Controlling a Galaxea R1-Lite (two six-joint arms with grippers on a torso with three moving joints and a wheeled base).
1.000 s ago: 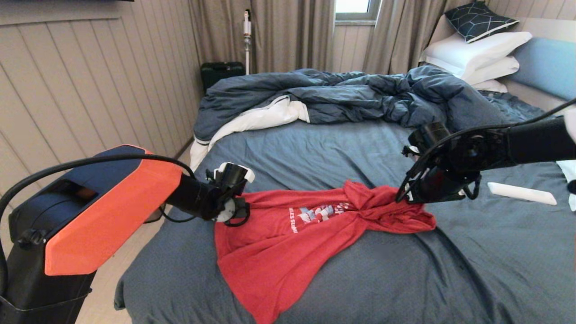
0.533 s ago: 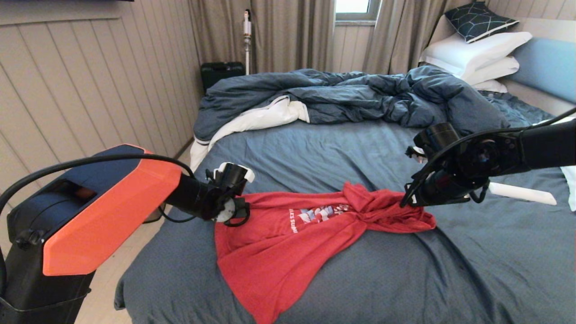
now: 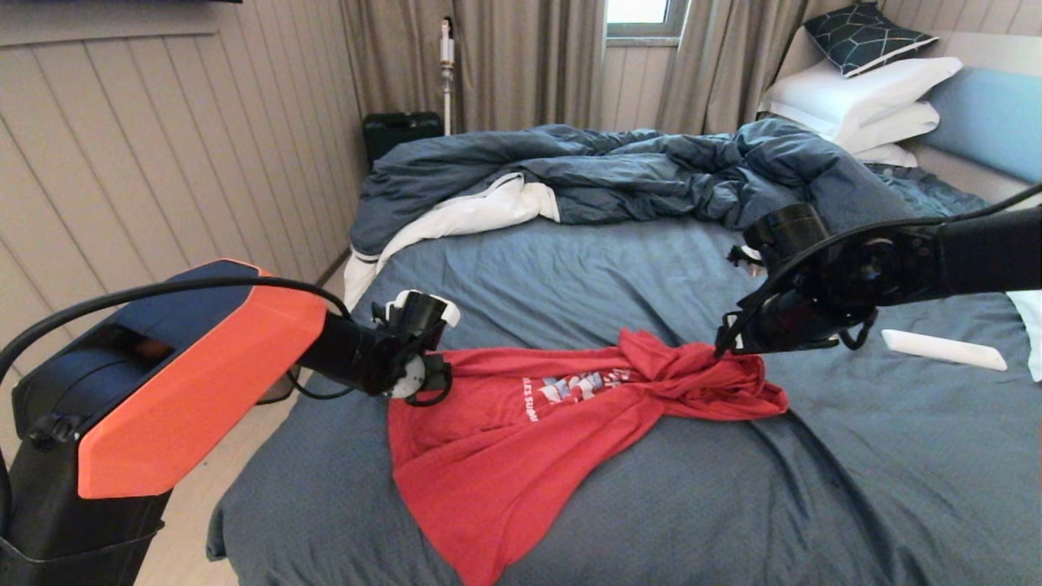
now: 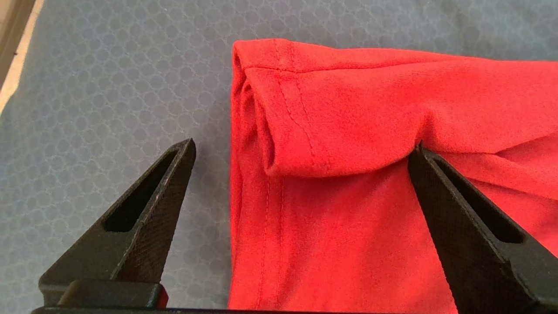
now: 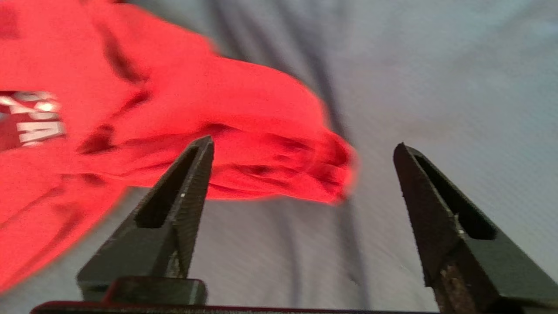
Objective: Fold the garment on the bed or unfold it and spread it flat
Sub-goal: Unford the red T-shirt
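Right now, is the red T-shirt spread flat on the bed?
No. The T-shirt lies bunched and twisted on the bed, its right end gathered into a knot-like wad.

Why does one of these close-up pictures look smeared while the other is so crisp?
The right wrist view is streaked: the shirt and sheet smear sideways, which suggests that the camera was moving, though the right gripper fingers stay fairly sharp. The left wrist view is crisp, showing the shirt's stitching and the sheet's weave. The head view is evenly lit, without glare.
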